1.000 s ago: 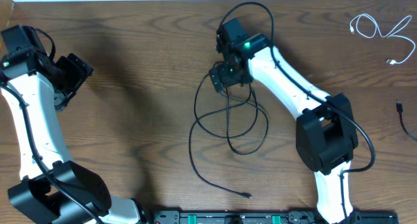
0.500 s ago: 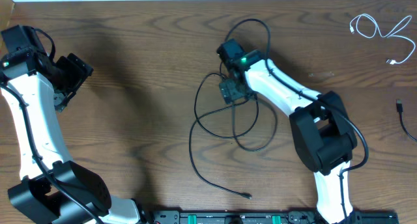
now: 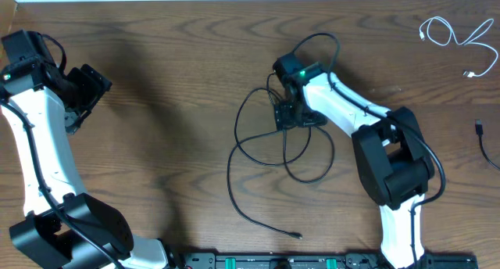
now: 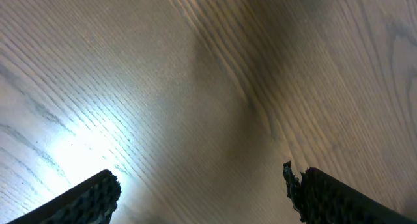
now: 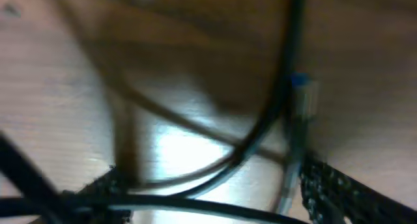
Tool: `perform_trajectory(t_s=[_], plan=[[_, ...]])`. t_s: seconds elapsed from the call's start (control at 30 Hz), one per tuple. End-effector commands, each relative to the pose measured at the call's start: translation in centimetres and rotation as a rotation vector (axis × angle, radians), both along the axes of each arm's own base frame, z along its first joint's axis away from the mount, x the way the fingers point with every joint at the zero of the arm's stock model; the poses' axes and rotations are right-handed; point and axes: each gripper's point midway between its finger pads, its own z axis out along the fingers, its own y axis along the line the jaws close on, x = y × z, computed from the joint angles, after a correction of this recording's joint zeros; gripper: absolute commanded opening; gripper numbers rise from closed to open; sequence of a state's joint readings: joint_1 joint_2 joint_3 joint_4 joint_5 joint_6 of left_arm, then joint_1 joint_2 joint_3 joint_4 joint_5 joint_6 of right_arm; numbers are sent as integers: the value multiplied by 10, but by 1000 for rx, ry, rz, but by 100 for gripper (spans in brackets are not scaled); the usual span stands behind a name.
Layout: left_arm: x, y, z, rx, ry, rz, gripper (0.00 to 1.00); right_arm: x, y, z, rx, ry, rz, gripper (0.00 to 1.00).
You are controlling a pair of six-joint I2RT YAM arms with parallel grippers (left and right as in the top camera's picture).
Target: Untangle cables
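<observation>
The black cable (image 3: 230, 171) lies in tangled loops at the table's middle, one small plug end (image 3: 295, 234) near the front edge. My right gripper (image 3: 293, 112) is down among its upper loops. In the right wrist view, blurred black strands (image 5: 280, 107) cross between the spread fingers (image 5: 208, 198), which are not closed on them. The white cable (image 3: 457, 36) lies coiled apart at the far right corner. My left gripper (image 3: 87, 87) is open and empty over bare wood at the far left, as the left wrist view (image 4: 202, 191) shows.
Another black plug with a short run of cord (image 3: 479, 128) lies at the right edge. The wooden table (image 3: 156, 144) spans the view. The arms' bases and a black rail (image 3: 273, 261) line the front edge.
My right gripper has moved right and toward the front, down into the black loops, and the loops have shifted right with it. The left arm has not moved.
</observation>
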State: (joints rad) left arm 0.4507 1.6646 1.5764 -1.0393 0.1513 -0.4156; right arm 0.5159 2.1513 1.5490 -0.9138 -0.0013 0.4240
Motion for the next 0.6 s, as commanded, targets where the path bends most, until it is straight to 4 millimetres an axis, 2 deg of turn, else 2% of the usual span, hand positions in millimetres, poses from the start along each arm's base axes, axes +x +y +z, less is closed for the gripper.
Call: perform_trajectory(t_s=[0.0,0.1,0.17,0.27,0.4,0.47,0.57], plan=[[-1,0,-3,-5,11,5,89,-22,5,-15,12,53,-56,64],[-1,0,-3,-8,9,3,89,-25,3,-19,5,52,-71,37],[0,-2,-3,-20,2,-3,89,-23,4,-19,6,46,-72,23],[1,-3,-3,-23,1,-4,89,-19,5,-19,14,32,-74,10],[1,-3,-3,-23,1,-4,89,-11,5,-14,29,15,-84,1],[1,-3,-3,-23,1,-4,89,-5,4,-6,45,3,-72,1],[1,-3,-3,-23,1,-4,89,9,4,21,79,-42,-37,1]])
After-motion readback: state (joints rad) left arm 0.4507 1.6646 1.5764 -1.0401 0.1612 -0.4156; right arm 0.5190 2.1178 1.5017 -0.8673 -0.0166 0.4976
